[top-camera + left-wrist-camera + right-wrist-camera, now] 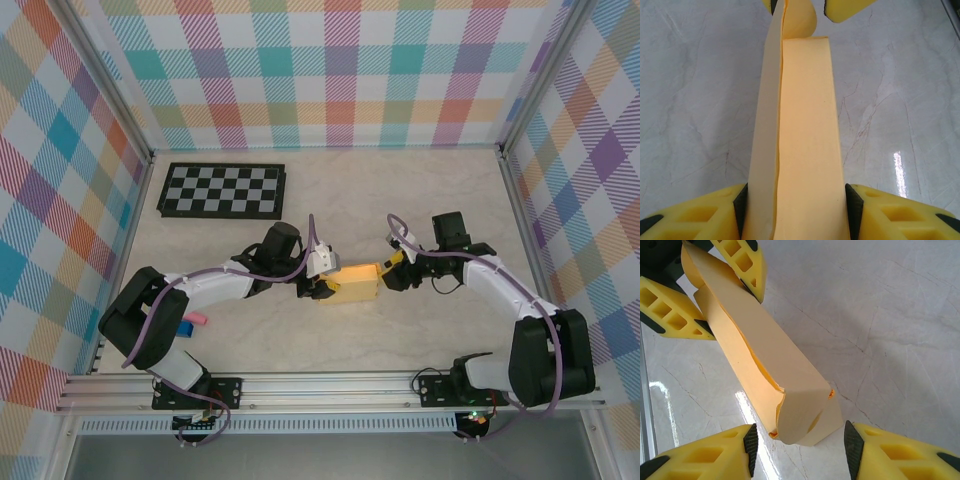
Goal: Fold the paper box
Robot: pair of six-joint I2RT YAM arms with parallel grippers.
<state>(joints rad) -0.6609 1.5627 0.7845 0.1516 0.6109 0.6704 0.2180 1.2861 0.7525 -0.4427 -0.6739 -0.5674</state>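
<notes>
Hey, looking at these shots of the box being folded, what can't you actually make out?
Top view: both ends of the paper box are covered by the left gripper and right gripper.
Left wrist view: the box's near end is cut off by the bottom edge.
Right wrist view: its far end sits behind the left gripper's fingers.
Top view: the pink-and-blue item beside the left arm is too small to identify.

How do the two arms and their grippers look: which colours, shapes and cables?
Both the left arm and the right arm have white links between bulky black joints, and a purple cable runs along each. The fingers are chunky and yellow, with hollow cut-outs and thin black pads on the inner faces.
</notes>
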